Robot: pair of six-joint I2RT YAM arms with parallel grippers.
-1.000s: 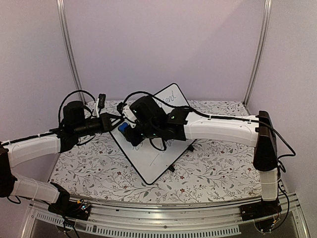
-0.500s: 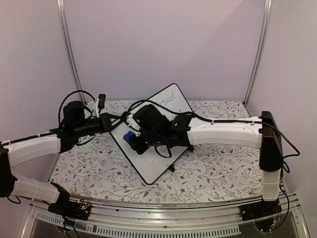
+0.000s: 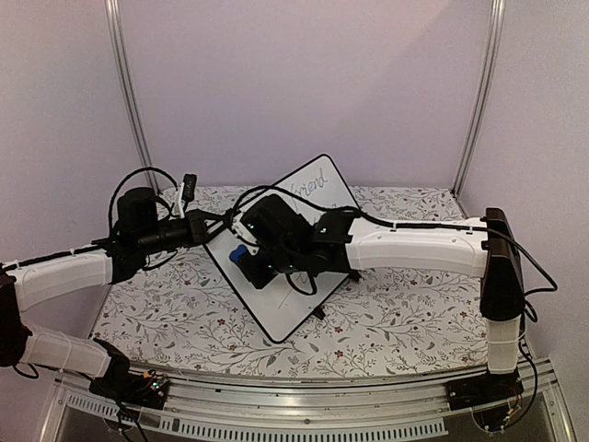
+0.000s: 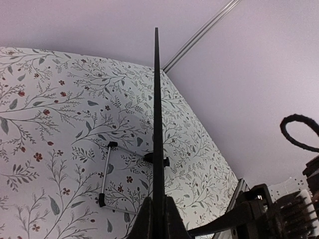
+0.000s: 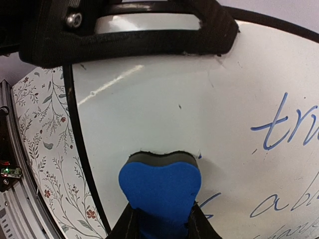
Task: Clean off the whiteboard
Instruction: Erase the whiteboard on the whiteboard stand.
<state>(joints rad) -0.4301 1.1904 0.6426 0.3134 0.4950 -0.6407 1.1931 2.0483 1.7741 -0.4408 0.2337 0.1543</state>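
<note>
Whiteboard (image 3: 287, 308) centre is hidden beneath the right gripper (image 3: 250, 260); blue handwriting is cut off at the right wrist frame's edge. Board is glossy white, black-framed, propped tilted on the floral table (image 3: 396, 313). Its edge is clamped by the left gripper (image 4: 158, 219). Blue eraser (image 5: 159, 186) is gripped by the right gripper and pressed against the board.

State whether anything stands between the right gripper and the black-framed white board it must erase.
Only the blue eraser block held in the right gripper, touching the glossy white black-framed whiteboard; nothing else visible.
</note>
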